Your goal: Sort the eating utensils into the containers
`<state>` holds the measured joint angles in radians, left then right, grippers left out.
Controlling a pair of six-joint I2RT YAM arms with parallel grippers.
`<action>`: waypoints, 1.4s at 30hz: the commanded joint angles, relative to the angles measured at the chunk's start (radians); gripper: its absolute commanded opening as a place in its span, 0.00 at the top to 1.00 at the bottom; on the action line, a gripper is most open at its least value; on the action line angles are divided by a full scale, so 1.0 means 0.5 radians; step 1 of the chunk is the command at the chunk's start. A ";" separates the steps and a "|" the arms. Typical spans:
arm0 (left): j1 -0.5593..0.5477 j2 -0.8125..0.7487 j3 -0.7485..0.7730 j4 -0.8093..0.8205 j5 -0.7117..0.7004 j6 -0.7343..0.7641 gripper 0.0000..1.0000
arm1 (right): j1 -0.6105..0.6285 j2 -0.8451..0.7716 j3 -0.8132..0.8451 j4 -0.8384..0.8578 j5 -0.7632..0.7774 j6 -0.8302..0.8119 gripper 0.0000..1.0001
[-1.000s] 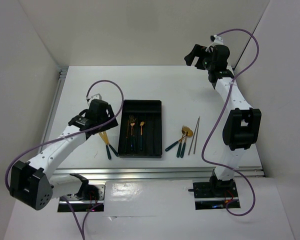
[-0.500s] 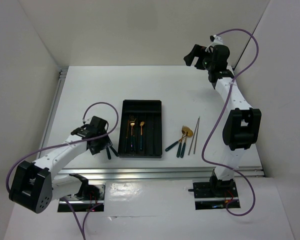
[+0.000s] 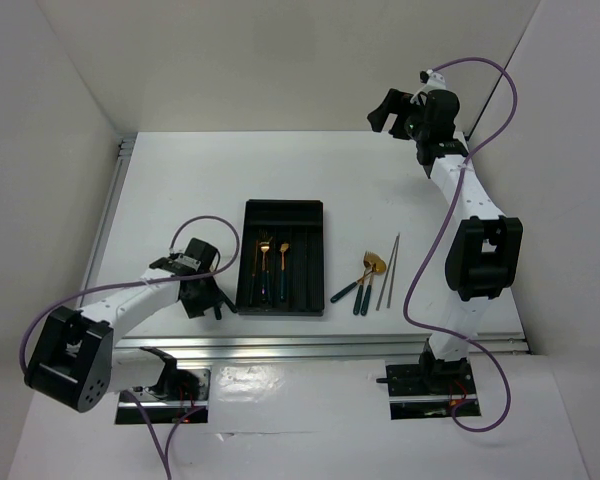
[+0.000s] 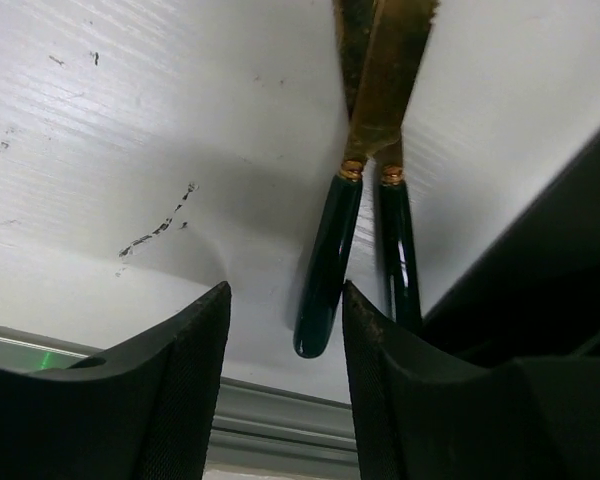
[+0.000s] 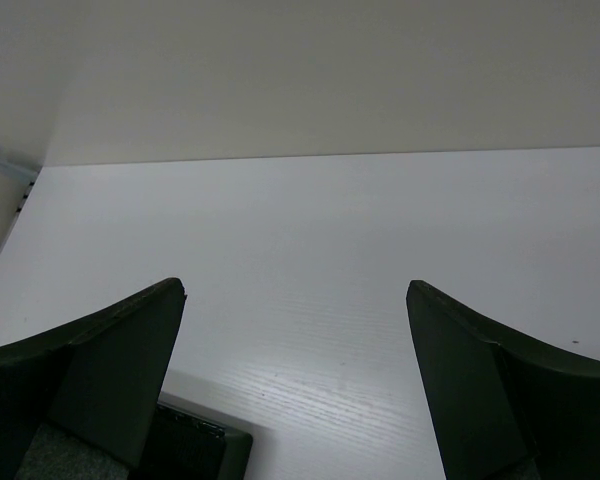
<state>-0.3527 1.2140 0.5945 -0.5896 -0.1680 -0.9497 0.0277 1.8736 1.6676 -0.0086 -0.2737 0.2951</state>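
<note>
The black tray (image 3: pixel 310 212) lies mid-table with several gold-and-teal utensils (image 3: pixel 267 265) in its compartments. Two gold-headed, teal-handled utensils (image 4: pixel 325 270) lie side by side on the table just left of the tray; in the top view they (image 3: pixel 220 303) are mostly hidden under my left gripper. My left gripper (image 4: pixel 285 320) is open and low over the table, its fingers (image 4: pixel 195 350) either side of the nearer handle's end, not touching it. A few more utensils (image 3: pixel 363 280) and two chopsticks (image 3: pixel 388 270) lie right of the tray. My right gripper (image 5: pixel 295 300) is open and empty, held high at the back right.
The tray's dark wall (image 4: pixel 540 260) stands right beside my left gripper. The table's front metal rail (image 4: pixel 270 425) runs just on the near side of the fingers. A corner of the tray (image 5: pixel 195 445) shows in the right wrist view.
My left arm has swung toward the near edge and come down, bringing its open gripper over the handle ends of the two utensils left of the tray. The right arm has not moved.
</note>
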 commanded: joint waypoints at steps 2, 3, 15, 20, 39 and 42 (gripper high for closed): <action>0.009 0.127 -0.011 -0.014 0.017 -0.040 0.47 | -0.012 -0.063 0.036 0.085 0.004 -0.001 0.00; 0.009 0.179 0.010 -0.014 -0.004 -0.061 0.48 | -0.012 -0.063 0.036 0.085 0.004 -0.001 0.00; -0.052 0.361 0.084 -0.079 -0.097 -0.122 0.77 | -0.012 -0.063 0.036 0.085 0.004 -0.001 0.00; -0.052 0.382 0.084 -0.079 -0.097 -0.122 1.00 | -0.012 -0.041 0.055 0.066 0.023 -0.001 0.00; -0.111 -0.250 0.244 -0.263 -0.219 0.034 1.00 | -0.012 -0.060 0.052 0.075 -0.032 0.017 0.00; -0.111 -0.296 0.287 -0.281 -0.219 0.059 1.00 | -0.012 -0.060 0.033 0.097 -0.032 0.017 0.00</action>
<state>-0.4030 1.1030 0.6899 -0.7025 -0.2489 -0.9508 0.0277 1.8736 1.6680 -0.0082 -0.2775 0.2989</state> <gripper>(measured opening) 0.000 0.999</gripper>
